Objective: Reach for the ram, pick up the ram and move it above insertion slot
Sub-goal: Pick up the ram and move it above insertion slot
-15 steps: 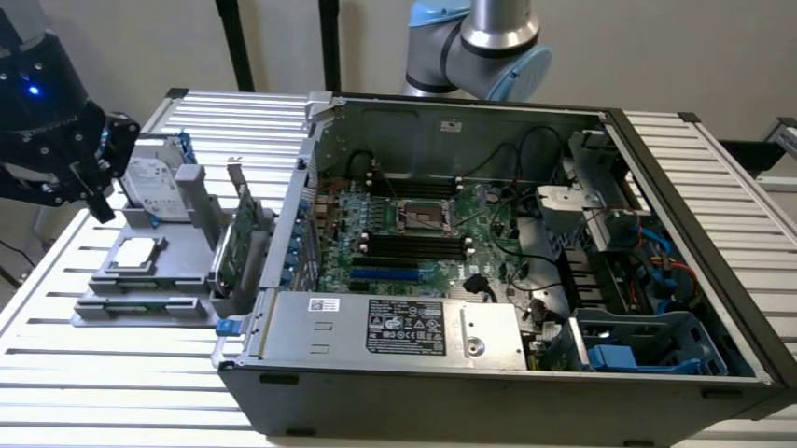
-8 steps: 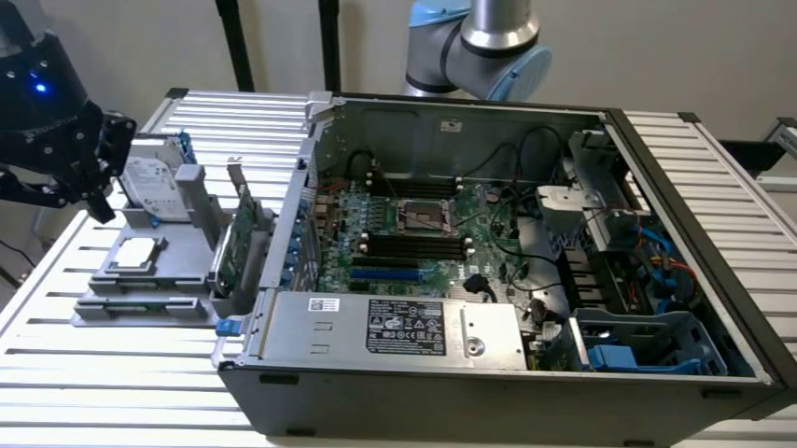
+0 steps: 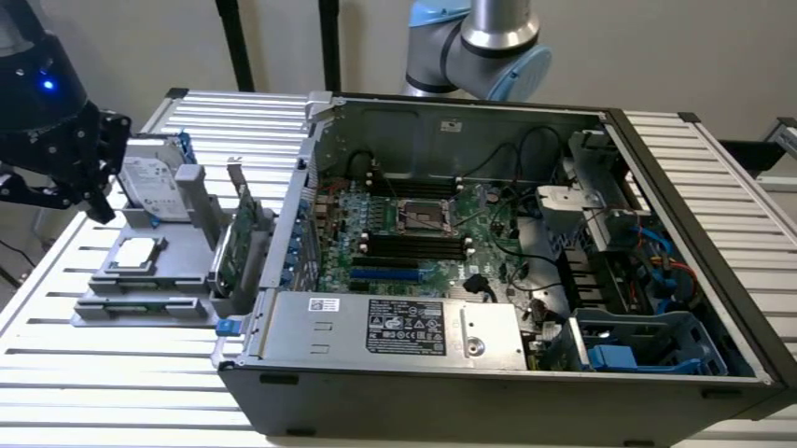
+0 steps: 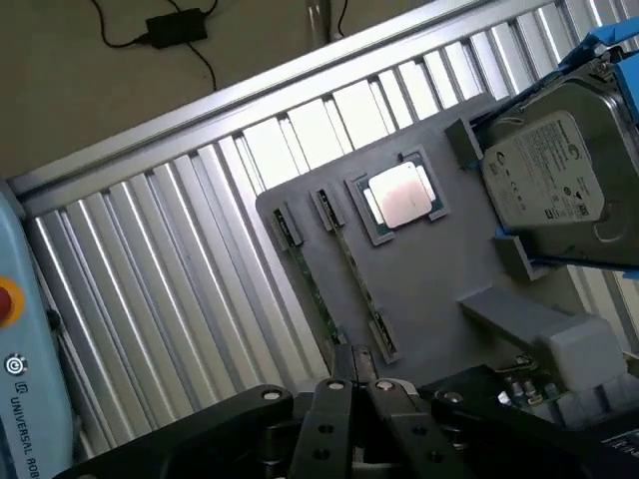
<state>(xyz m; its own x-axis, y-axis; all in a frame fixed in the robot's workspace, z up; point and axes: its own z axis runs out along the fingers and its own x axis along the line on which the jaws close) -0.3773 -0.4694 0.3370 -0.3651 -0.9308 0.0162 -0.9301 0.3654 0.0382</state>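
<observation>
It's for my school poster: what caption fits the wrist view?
Shut gripper hovers over the grey tray with the ram, a processor chip and a hard drive.

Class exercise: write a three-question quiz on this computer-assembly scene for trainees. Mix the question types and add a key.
1. True or false: the gripper is holding the ram.
2. What sits in the gray tray between the ram and the hard drive? A) a processor chip B) a fan C) a screwdriver
3. Fill in: the computer case lies with its side ___, showing the motherboard.
Key: 1 false: the shut gripper holds nothing and the ram lies in the tray; 2 A; 3 open.
</observation>
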